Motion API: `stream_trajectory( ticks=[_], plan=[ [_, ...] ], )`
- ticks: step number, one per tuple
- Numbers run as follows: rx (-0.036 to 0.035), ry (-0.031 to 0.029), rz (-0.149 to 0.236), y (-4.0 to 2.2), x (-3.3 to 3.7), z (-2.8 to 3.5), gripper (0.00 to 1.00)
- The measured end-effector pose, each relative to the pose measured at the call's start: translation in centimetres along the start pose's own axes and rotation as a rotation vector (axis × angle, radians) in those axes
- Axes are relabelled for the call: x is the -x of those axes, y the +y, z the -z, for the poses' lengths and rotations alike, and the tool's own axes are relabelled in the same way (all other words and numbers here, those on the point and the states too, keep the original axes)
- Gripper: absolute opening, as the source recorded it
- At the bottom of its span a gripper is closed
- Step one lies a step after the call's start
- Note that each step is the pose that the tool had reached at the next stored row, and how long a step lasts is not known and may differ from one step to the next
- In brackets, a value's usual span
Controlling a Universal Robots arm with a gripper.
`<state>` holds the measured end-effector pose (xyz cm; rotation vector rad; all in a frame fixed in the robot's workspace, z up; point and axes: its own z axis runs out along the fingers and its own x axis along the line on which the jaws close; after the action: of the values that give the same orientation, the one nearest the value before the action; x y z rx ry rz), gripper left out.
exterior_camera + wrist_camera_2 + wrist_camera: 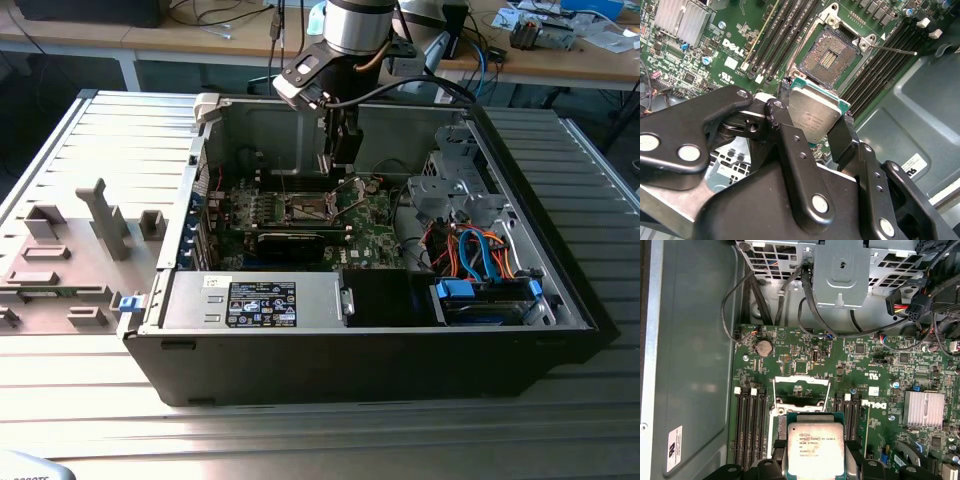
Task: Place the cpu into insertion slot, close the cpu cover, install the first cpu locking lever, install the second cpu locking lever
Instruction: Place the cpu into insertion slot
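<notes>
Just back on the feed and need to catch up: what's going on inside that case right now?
The arm's end effector is down inside the open computer case and shut on the processor chip, gripping it by two opposite edges over the green motherboard. The socket close by is uncovered and empty, so the chip is not yet seated.

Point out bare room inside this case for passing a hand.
Free: the bare grey case panel beside the motherboard. Crowded: cables under the drive cage, and over the insertion slot, where the gripper holds the cpu.
</notes>
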<state>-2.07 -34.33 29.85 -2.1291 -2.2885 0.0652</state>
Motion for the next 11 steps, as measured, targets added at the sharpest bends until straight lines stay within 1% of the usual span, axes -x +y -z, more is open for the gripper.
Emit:
stream_trajectory(
  ticks=[11],
  plan=[
    [-0.0001,0.0003,-0.007,0.00,0.00,-0.01,0.54]
  ],
)
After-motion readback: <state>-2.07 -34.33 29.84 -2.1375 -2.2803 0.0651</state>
